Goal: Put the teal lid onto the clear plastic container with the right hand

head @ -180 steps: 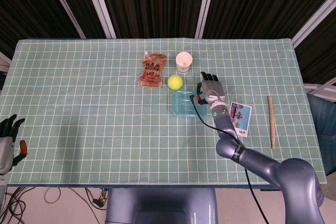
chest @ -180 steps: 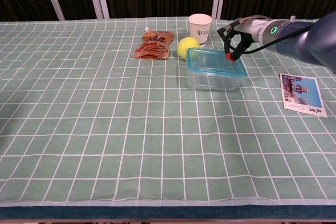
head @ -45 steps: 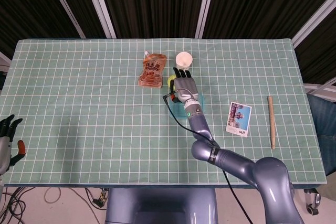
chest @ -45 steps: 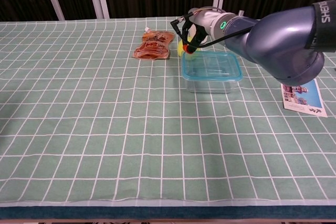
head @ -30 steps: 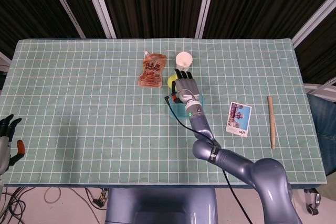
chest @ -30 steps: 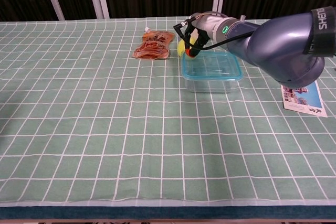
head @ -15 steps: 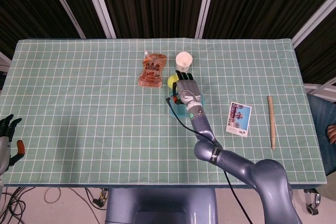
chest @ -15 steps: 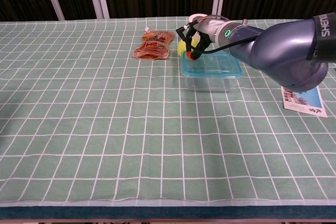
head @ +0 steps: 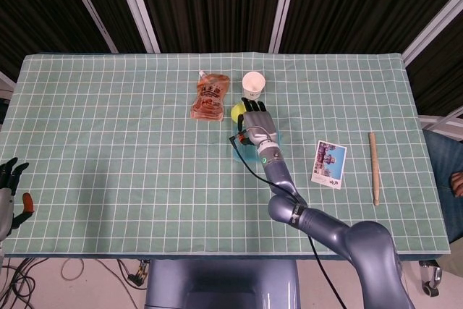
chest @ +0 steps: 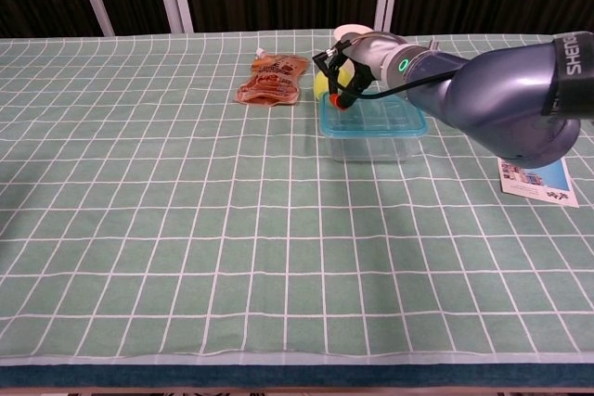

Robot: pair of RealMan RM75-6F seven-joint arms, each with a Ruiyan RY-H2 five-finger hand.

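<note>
Teal lid point(chest: 376, 116) on container | right hand point(head: 260, 125) fingers spread, apparently pressing | checked green tablecloth point(chest: 186, 210)

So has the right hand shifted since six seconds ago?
Yes. The right hand has moved left, from the container's card-side edge to its edge nearest the yellow ball, over the teal lid.

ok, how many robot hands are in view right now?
2. The right hand is over the teal lid on the clear plastic container, mid-table. The left hand is off the table's near-left edge, seen only in the head view.
</note>
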